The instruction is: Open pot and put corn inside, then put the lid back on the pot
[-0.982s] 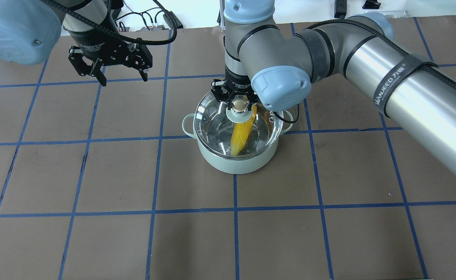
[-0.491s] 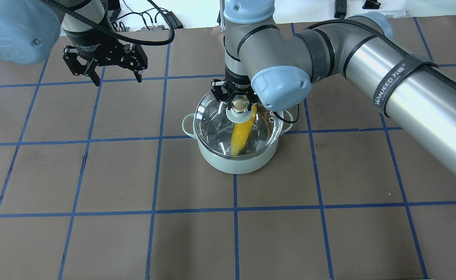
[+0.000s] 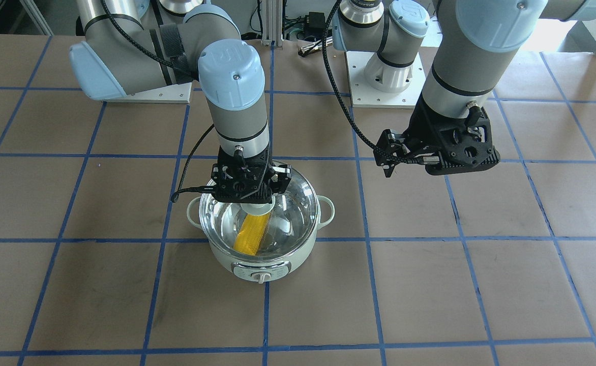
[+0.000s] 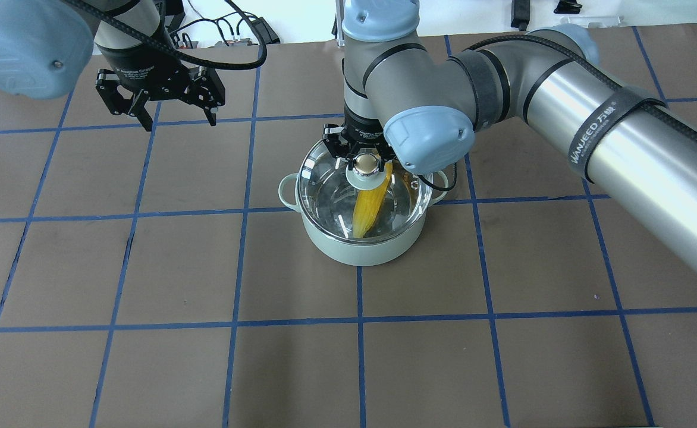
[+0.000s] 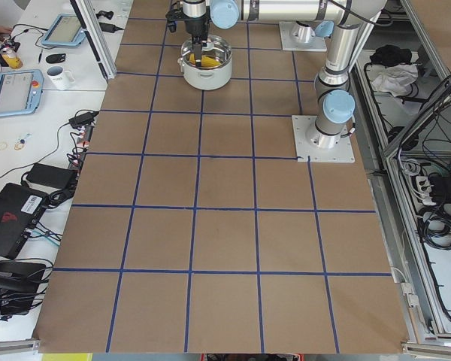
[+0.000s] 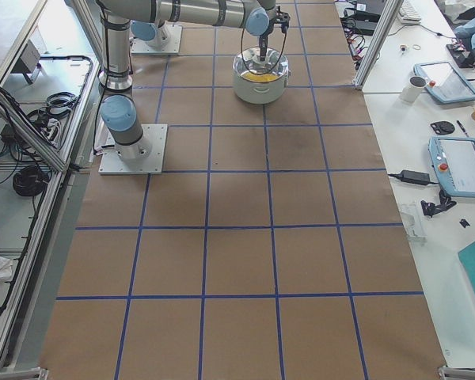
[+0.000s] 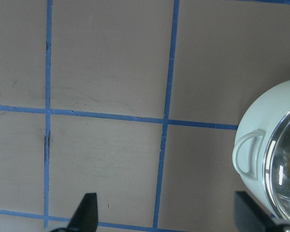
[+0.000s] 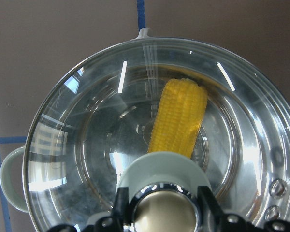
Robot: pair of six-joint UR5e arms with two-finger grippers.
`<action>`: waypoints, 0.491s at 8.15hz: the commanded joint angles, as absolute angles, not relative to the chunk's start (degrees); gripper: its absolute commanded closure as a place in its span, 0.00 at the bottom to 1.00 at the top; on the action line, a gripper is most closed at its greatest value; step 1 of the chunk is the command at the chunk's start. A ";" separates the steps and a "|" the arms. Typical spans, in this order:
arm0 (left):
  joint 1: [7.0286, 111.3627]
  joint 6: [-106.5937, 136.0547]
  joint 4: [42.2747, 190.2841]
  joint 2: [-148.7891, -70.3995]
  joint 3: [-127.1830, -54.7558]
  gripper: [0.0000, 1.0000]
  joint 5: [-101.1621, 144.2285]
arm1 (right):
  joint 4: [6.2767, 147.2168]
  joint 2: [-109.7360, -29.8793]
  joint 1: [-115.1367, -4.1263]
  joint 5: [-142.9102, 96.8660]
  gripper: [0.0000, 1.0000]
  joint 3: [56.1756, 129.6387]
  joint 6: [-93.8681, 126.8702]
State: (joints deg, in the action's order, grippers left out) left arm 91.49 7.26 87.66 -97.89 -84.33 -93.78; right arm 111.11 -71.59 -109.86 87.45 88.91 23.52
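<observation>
The pale mint-green pot stands mid-table with its dial facing the front-facing camera. The clear glass lid sits on the pot's rim. The yellow corn lies inside under the glass and also shows in the right wrist view. My right gripper points straight down, its fingers closed around the lid's beige knob. My left gripper is open and empty, above the table to the back left of the pot, well apart from it. In the left wrist view the pot's handle shows at right.
Brown table with blue grid tape. Cables and the arm bases are at the robot's edge. Side tables with tablets and a mug stand beyond the table's far edge.
My left gripper has drawn very slightly farther left from the pot, still open. The right arm's elbow shifted slightly; lid, corn and pot are unmoved.
</observation>
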 commanded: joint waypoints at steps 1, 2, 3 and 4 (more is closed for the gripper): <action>91.49 7.29 87.54 -98.09 -84.38 0.00 -93.78 | 111.62 -71.54 -109.86 87.36 0.63 89.12 23.64; 91.49 7.29 87.54 -98.00 -84.29 0.00 -93.87 | 111.71 -71.54 -109.86 87.45 0.62 89.12 23.90; 91.49 7.29 87.63 -98.09 -84.37 0.00 -94.04 | 111.71 -71.54 -109.86 87.36 0.62 89.12 23.91; 91.49 7.29 87.54 -98.09 -84.37 0.00 -94.04 | 111.71 -71.54 -109.86 87.36 0.62 89.12 23.91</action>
State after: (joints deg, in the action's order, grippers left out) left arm 91.49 7.29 87.58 -98.05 -84.35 -93.93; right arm 111.67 -71.54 -109.87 87.40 89.12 23.84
